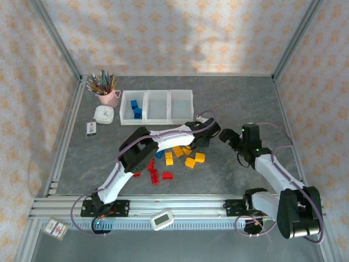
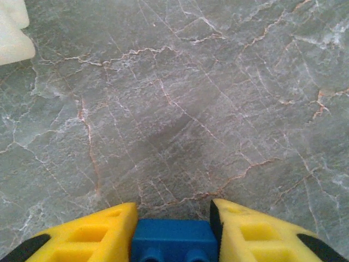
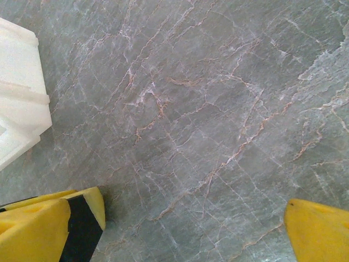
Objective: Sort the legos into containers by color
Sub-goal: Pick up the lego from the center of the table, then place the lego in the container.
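My left gripper (image 2: 173, 214) is shut on a blue lego (image 2: 173, 240), pinched between its yellow fingers (image 2: 103, 234) just above the grey table. In the top view the left gripper (image 1: 203, 137) hangs right of the loose pile: yellow-orange legos (image 1: 185, 155), red legos (image 1: 155, 174) and a blue one (image 1: 159, 154). The three joined white containers (image 1: 157, 94) stand at the back; the left one holds blue legos (image 1: 134, 108). My right gripper (image 1: 224, 135) is open over bare table, nothing between its fingers (image 3: 82, 218); the right gripper (image 3: 196, 215) has a container corner (image 3: 19, 93) to its left.
A pink cup of pencils (image 1: 108, 95), a white timer (image 1: 103, 114) and a small card (image 1: 91, 129) sit left of the containers. A white device (image 1: 162, 219) lies on the front rail. Aluminium posts and patterned walls close in the table. A container corner (image 2: 11, 30) shows at upper left.
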Robot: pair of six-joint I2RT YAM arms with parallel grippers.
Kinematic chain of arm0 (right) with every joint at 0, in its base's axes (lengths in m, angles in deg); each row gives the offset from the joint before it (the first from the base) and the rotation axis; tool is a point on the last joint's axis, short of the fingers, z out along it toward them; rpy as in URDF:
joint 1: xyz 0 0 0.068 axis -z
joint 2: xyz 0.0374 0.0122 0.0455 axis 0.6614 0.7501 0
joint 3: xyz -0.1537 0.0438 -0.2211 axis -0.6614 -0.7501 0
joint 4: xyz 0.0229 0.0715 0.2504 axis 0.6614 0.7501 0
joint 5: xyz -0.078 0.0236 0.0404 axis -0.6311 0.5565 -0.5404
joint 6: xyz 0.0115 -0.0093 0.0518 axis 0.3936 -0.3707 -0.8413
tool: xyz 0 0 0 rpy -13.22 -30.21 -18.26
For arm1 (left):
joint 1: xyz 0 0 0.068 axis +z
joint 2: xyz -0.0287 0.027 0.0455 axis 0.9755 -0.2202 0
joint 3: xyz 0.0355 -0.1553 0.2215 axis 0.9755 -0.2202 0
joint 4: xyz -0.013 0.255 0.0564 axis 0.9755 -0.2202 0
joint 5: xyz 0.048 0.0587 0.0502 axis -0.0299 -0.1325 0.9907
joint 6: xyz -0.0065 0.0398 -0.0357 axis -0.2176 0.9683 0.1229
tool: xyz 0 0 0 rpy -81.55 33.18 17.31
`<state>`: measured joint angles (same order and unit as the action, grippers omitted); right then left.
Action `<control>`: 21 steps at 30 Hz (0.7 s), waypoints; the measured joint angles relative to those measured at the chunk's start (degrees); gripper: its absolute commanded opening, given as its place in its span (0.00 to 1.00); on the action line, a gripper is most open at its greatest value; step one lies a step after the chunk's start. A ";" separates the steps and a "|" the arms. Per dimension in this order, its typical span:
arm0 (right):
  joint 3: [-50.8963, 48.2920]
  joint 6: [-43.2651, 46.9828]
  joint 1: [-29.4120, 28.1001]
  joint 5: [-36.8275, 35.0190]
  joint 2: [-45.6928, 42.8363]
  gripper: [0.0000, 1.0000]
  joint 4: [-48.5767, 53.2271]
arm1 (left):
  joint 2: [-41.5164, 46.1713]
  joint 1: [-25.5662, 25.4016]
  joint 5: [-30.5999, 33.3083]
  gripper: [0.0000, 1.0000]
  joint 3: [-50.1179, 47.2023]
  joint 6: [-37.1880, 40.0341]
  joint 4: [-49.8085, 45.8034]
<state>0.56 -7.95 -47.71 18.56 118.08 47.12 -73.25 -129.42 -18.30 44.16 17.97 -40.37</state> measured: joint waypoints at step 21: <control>5.38 3.43 -3.30 8.48 0.02 1.00 0.04 | 29.51 2.08 3.76 0.32 -20.90 -5.33 6.23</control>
<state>5.93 -4.52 -51.01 27.04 118.10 47.17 -43.74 -127.34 -14.55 23.27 12.64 -34.14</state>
